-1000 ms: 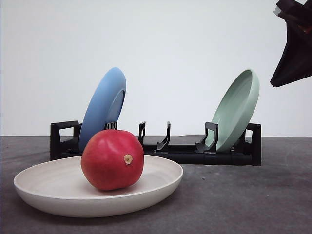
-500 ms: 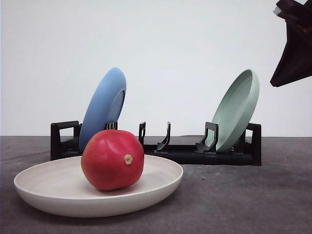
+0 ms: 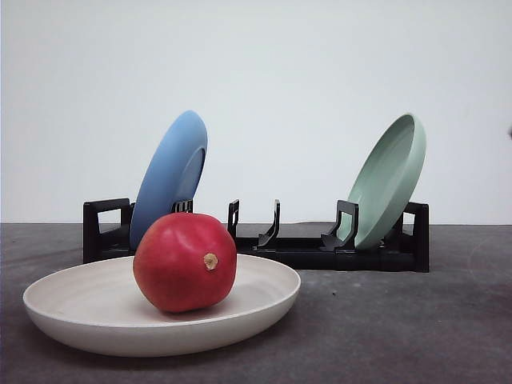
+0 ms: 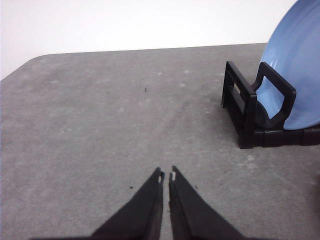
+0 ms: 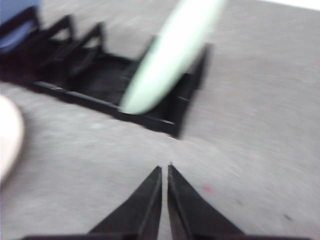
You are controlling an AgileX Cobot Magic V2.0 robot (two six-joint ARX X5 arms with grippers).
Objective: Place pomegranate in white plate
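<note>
A glossy red pomegranate [image 3: 185, 262] with a tan stem nub rests inside the white plate [image 3: 88, 314] at the front left of the table. No gripper touches it. My left gripper [image 4: 166, 176] hovers shut over bare grey table near the rack's left end. My right gripper [image 5: 164, 171] is shut with nothing between its fingers, over the table in front of the rack's right end; that view is blurred. A sliver of the white plate [image 5: 9, 141] shows at that view's edge.
A black dish rack [image 3: 296, 248] stands behind the plate. A blue plate [image 3: 170, 174] leans in its left end and a pale green plate [image 3: 390, 180] in its right. The blue plate [image 4: 299, 75] and the green plate [image 5: 170, 52] also show in the wrist views.
The dark right arm at the upper right of the front view has left that view. The pomegranate, plates and rack have not moved.
</note>
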